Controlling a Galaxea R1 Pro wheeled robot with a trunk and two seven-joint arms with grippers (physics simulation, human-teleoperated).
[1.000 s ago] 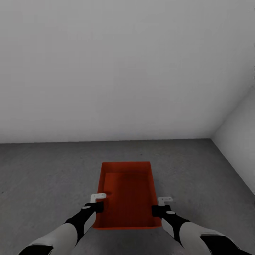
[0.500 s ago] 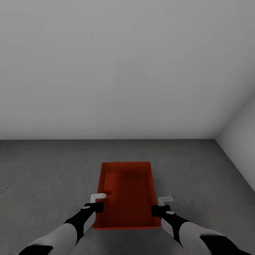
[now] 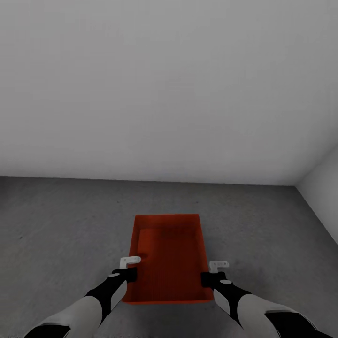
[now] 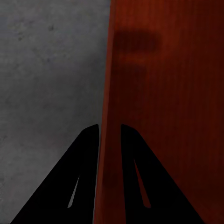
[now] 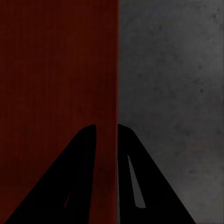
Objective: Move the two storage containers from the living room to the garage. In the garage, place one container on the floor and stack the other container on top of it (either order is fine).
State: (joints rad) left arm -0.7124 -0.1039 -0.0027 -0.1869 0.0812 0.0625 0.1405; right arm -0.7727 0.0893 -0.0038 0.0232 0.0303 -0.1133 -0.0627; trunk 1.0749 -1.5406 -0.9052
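Orange-red storage container, lidless and tapered, held over the garage floor near grey walls.

Wrist views show each wall pinched: left gripper and right gripper narrowed on the side rims; whether the bin touches concrete is unclear.

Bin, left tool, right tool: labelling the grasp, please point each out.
bin point(image 3: 169, 258), head view, inside bottom.
left tool point(image 4: 110, 133), left wrist view, between fingertips at bin wall.
right tool point(image 5: 107, 131), right wrist view, between fingertips at bin wall.
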